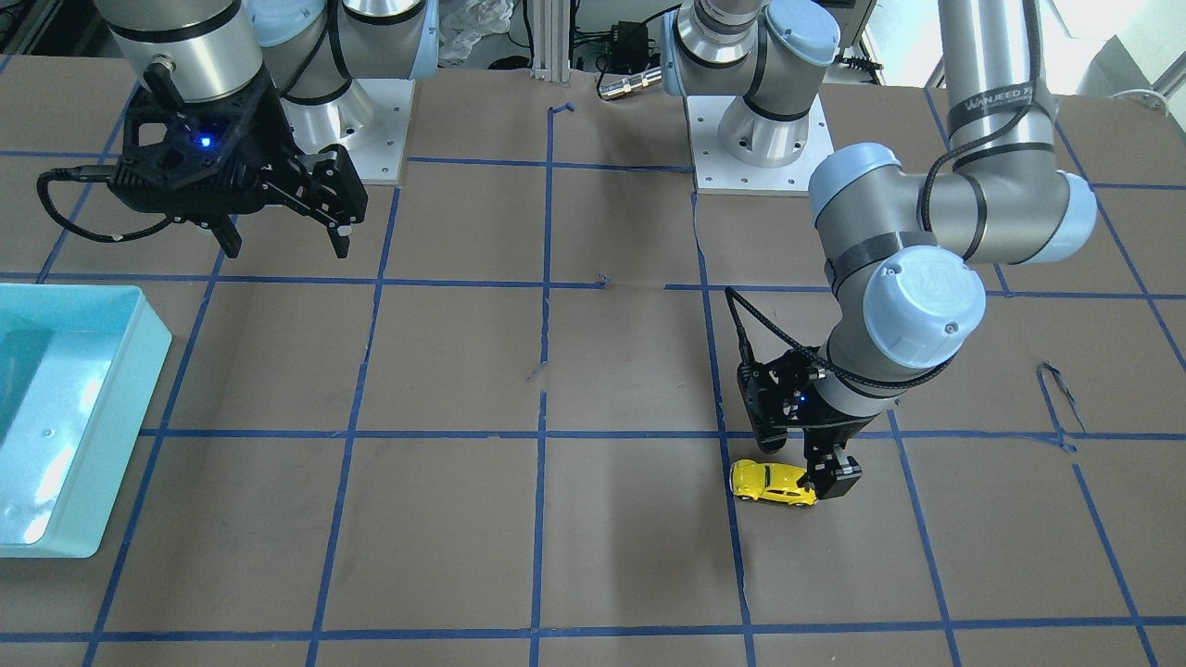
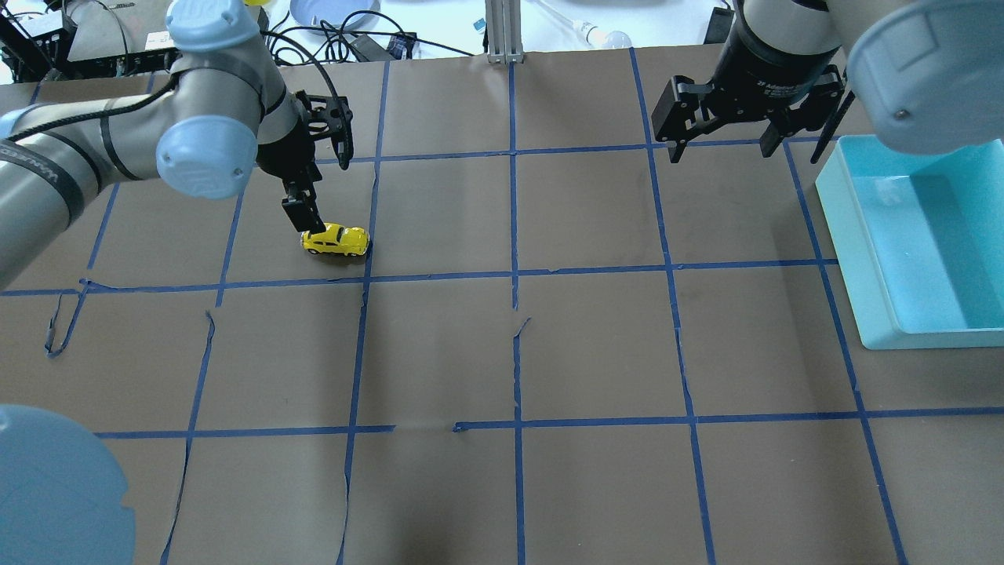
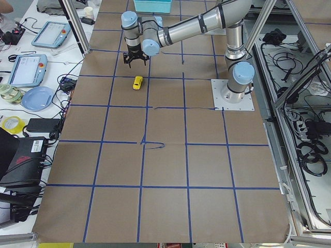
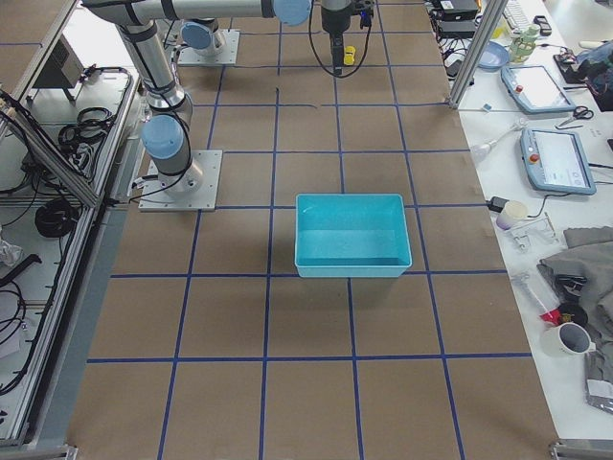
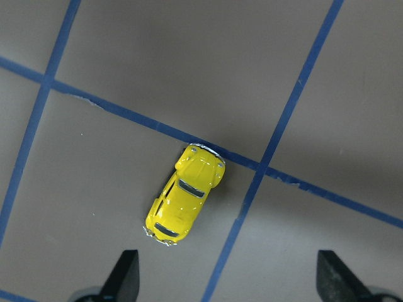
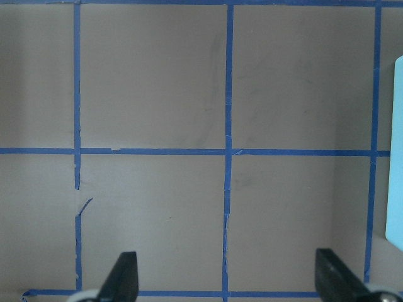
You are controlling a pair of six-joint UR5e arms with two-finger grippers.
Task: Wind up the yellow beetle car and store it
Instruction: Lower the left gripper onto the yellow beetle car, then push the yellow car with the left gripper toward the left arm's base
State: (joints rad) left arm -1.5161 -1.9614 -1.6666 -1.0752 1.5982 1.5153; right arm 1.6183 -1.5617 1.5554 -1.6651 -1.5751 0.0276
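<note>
My left hand (image 5: pixel 230 280) is spread wide and holds nothing. The yellow beetle car (image 2: pixel 336 240) sits on its wheels on the table (image 2: pixel 596 353), well apart from the teal bin (image 2: pixel 839 259). The hand hovers well above the table, near the car's end that faces away from the bin. No finger touches it. In my wrist view the car lies ahead of the fingertips and nearer one of them, not between them.

That offset is my first worry. If I go straight down and close from here, I expect to pinch air or clip the car with one finger and send it rolling. It is tiny, rounded and glossy, so an off-centre squeeze could squirt it out sideways. Winding probably means pressing it down and dragging it. With too little pressure the wheels would skid, and a torn tape line might snag them. Once wound, any slip would let it shoot off, perhaps over the table's edge. My right hand (image 2: pixel 723 145) hovers near the bin, spread and empty, too far away to catch it.
</note>
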